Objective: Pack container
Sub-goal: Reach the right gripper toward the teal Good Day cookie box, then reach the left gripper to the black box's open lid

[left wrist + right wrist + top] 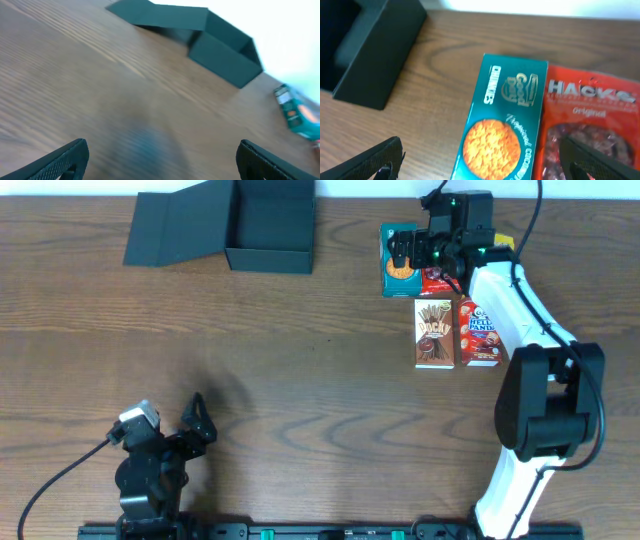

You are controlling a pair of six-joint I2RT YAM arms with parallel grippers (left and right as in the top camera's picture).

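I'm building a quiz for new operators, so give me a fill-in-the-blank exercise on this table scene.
1. In the overhead view, the container has its lid folded out to the ____.
2. The right pincer hangs above the teal cookie box with its jaws ____.
3. The Pocky box and Hello Panda box lie ____ the container.
4. The left pincer holds ____.
Missing words: left; open; outside; nothing.

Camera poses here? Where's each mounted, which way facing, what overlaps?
Overhead: above table, looking straight down; left arm, right arm, container.
Left wrist: low over table's near side, facing container; left fingers at bottom corners.
Right wrist: above teal cookie box and Hacks packet, tilted down; right fingers at bottom corners.
Shared: container, teal cookie box in all three.
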